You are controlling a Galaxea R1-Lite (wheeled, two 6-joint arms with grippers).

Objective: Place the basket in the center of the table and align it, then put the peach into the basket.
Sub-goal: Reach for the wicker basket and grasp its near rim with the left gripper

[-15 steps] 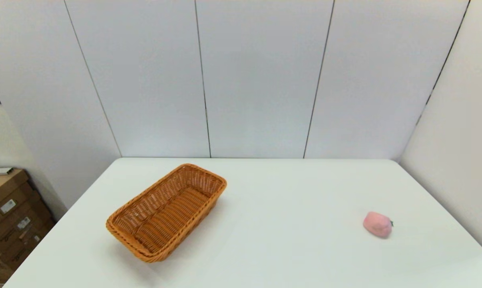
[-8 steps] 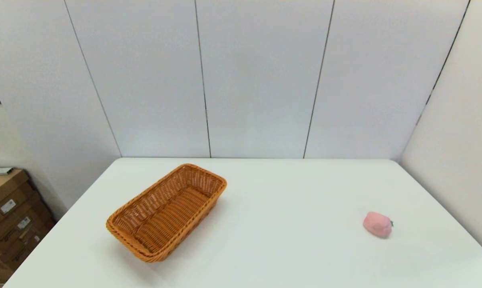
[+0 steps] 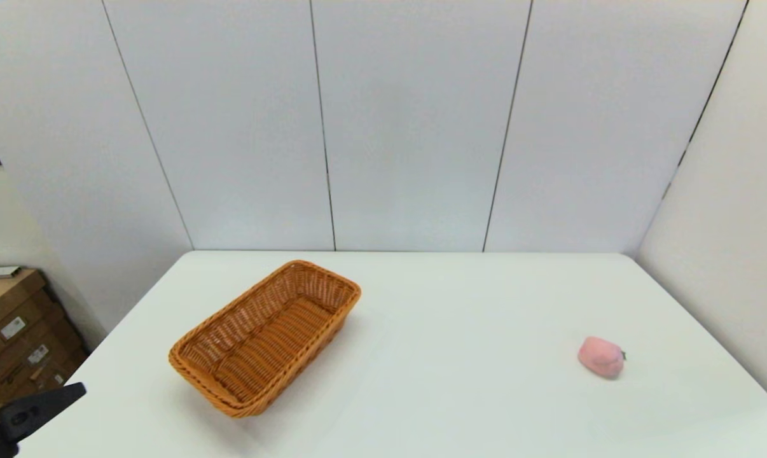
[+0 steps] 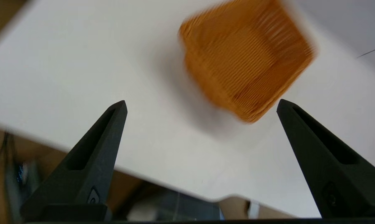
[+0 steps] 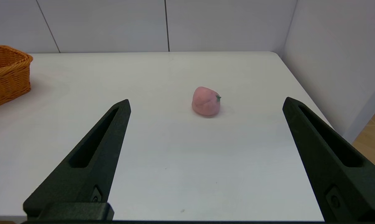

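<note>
1. Left gripper (image 3: 37, 407) has just poked into the head view at the near-left table corner; 1 s and 0.5 s ago that corner showed no arm at all.
2. Its own wrist view shows the left gripper (image 4: 201, 105) with both black fingers spread wide, nothing between them, aimed toward the basket (image 4: 245, 59). That view is smeared, so I judge the arm is moving fast.
3. Basket (image 3: 266, 337) has not shifted across the 3 head frames: it sits on the left half of the table (image 3: 460, 407), skewed diagonally, 1 short end toward the far edge, well apart from the gripper.
4. Peach (image 3: 601, 357) is also unmoved, lying alone on the right side of the table, well apart from the basket, stem pointing right.
5. Right gripper (image 5: 206, 104) is out of the head view; its wrist view shows the fingers wide apart and empty, well above the table near its front edge, facing the peach (image 5: 206, 101), with a corner of the basket (image 5: 7, 74) off to the side.
6. Meaning: step 1 is only starting. Basket not centred, not squared, not yet touched. Likely next is the left arm reaching the near rim to drag and rotate it; the peach step waits.
</note>
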